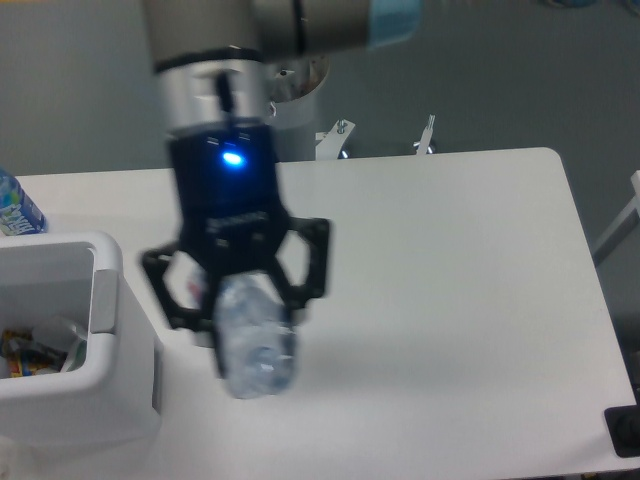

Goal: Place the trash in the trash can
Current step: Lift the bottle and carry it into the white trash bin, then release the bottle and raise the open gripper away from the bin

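My gripper (245, 310) hangs high above the table, just right of the trash can, and is shut on a clear plastic bottle (255, 345) that points down toward the camera. The bottle's label is hidden by the fingers and by blur. The trash can (70, 350) is a white rectangular bin at the left edge with a grey panel on its right wall. Inside it lies crumpled trash (45, 340), partly cut off by the frame.
An upright bottle with a bright blue label (15, 205) stands at the far left behind the bin. The arm's base column (290, 110) rises behind the table's back edge. A dark object (625, 430) sits at the lower right corner.
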Controlling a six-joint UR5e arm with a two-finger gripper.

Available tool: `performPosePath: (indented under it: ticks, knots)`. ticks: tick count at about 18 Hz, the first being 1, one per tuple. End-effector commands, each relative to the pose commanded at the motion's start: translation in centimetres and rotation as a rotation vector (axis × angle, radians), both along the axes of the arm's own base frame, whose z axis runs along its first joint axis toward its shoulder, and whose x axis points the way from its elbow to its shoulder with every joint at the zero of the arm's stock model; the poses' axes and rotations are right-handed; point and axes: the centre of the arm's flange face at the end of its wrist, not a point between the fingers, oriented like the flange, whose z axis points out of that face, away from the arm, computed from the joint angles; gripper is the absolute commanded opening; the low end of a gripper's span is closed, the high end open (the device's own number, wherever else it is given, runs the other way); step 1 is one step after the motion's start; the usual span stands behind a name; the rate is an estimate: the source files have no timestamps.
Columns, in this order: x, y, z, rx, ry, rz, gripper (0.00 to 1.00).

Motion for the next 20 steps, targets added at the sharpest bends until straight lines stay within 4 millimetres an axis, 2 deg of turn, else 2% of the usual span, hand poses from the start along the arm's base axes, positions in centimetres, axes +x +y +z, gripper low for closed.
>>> performPosePath:
  ticks: [3, 5, 6, 7, 10, 14, 15, 16, 19, 20]
  knots:
    - [4.8, 2.3, -1.4, -0.02, -0.009, -0.079, 0.55]
    - [6.7, 3.2, -2.1, -0.027, -0.015, -0.11, 0.55]
    - [8.5, 3.8, -2.4, -0.033, -0.016, -0.139, 0.55]
    - [9.6, 4.3, -3.5, -0.05, -0.02, -0.156, 0.55]
    - [11.2, 5.2, -5.0, -0.072, -0.03, -0.183, 0.55]
    - [11.4, 6.4, -6.9, -0.097, -0.04, -0.192, 0.58]
    - [11.3, 6.5, -7.0, -0.098, -0.04, -0.192, 0.69]
    - [11.3, 6.6, -7.2, -0.103, -0.036, -0.195, 0.87]
    - [11.2, 6.4, -6.9, -0.105, -0.02, -0.203, 1.0]
    - [11.2, 6.3, -6.8, -0.105, -0.017, -0.205, 1.0]
